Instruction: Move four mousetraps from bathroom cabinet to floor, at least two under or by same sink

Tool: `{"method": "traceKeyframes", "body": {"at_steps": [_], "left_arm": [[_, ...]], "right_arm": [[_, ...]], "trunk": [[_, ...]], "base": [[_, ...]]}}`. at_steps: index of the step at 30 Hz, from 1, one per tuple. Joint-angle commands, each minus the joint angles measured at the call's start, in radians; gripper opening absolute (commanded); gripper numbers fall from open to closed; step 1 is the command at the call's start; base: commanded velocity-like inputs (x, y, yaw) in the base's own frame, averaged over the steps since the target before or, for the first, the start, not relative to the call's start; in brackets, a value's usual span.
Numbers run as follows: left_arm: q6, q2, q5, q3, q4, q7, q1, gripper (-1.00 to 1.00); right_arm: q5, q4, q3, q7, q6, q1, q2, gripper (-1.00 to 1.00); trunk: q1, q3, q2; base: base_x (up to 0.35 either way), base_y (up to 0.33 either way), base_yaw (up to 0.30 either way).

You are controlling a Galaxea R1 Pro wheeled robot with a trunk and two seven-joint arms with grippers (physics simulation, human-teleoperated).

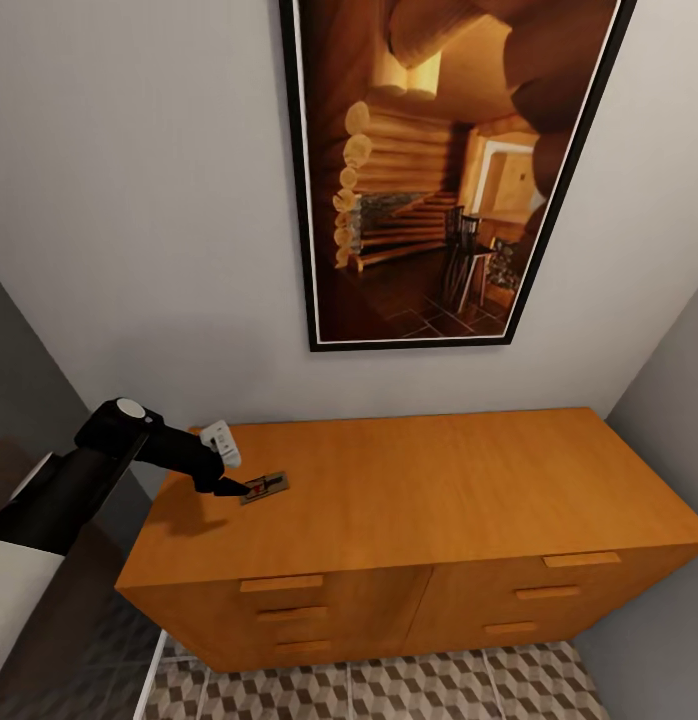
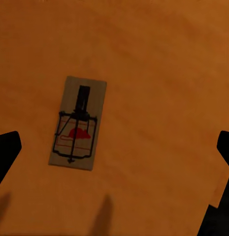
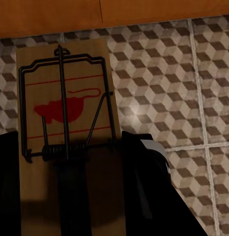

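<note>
The mousetrap [image 2: 77,123] on the cabinet [image 1: 429,500] top, at the left gripper's [image 1: 234,487] wide-open jaws, looks light, stiff and thin, best pinched across its long edges; the right gripper [image 3: 70,187] grips another over the bathroom floor [image 3: 168,73].

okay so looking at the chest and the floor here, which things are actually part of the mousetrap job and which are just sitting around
Part of the job:
- mousetrap on the cabinet top, under the open left end effector
- second mousetrap held in the right end effector
- patterned bathroom floor

Just there:
- framed log-cabin picture on the wall
- small white item near the cabinet's back edge; cannot tell what it is
</note>
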Motion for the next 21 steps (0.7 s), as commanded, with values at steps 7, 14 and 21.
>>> {"method": "traceKeyframes", "body": {"at_steps": [7,14,21], "left_arm": [[0.01,0.0,-0.006,-0.002,0.021,-0.005,-0.001,1.0],[0.01,0.0,-0.006,-0.002,0.053,0.019,-0.001,1.0],[0.01,0.0,-0.006,-0.003,0.059,0.036,0.0,1.0]], "right_arm": [[-0.008,0.001,0.009,-0.002,-0.003,-0.001,0.0,-1.0],[-0.008,0.001,0.009,-0.002,-0.003,-0.001,0.0,-1.0],[-0.008,0.001,0.009,-0.002,-0.003,-0.001,0.0,-1.0]], "trunk": [[0.001,-0.002,-0.002],[0.001,-0.002,-0.002],[0.001,-0.002,-0.002]], "base": [[0.0,0.0,0.0],[0.0,0.0,0.0],[0.0,0.0,0.0]]}}
